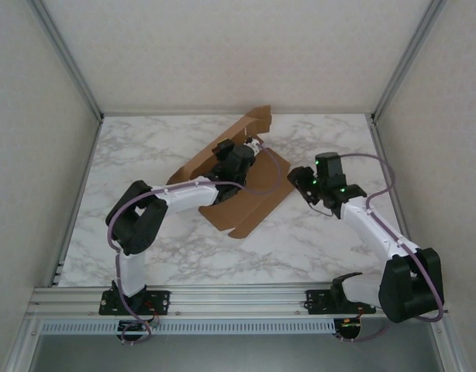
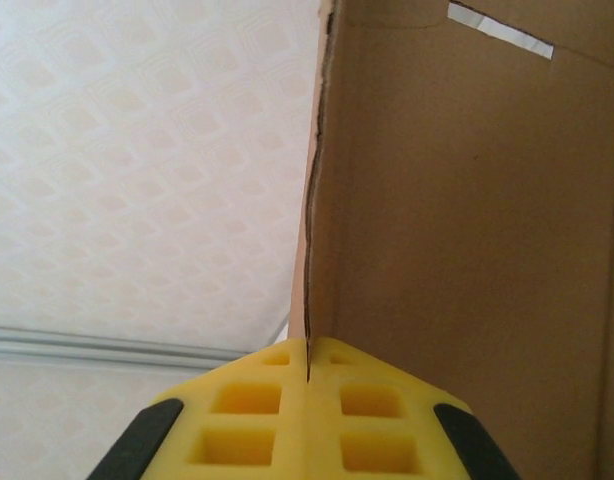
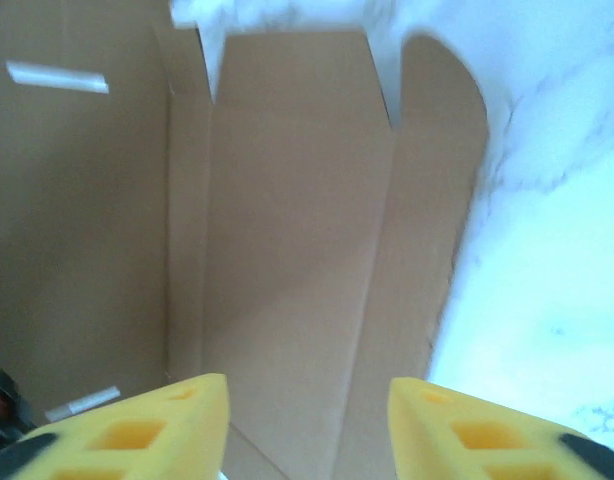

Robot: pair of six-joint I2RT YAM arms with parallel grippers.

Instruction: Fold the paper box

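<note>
The paper box is a brown die-cut sheet lying partly unfolded in the middle of the marble table, with one panel raised at the back. My left gripper reaches over the sheet and is shut on that raised panel's edge. In the left wrist view the yellow pads of the left gripper pinch the thin cardboard edge, and the paper box rises to the right. My right gripper hovers just off the sheet's right side. Its jaws stand open and hold nothing, with the right gripper above the paper box flaps.
The marble table is bare to the right and in front of the sheet. Pale enclosure walls and aluminium posts surround it. A metal rail carrying both arm bases runs along the near edge.
</note>
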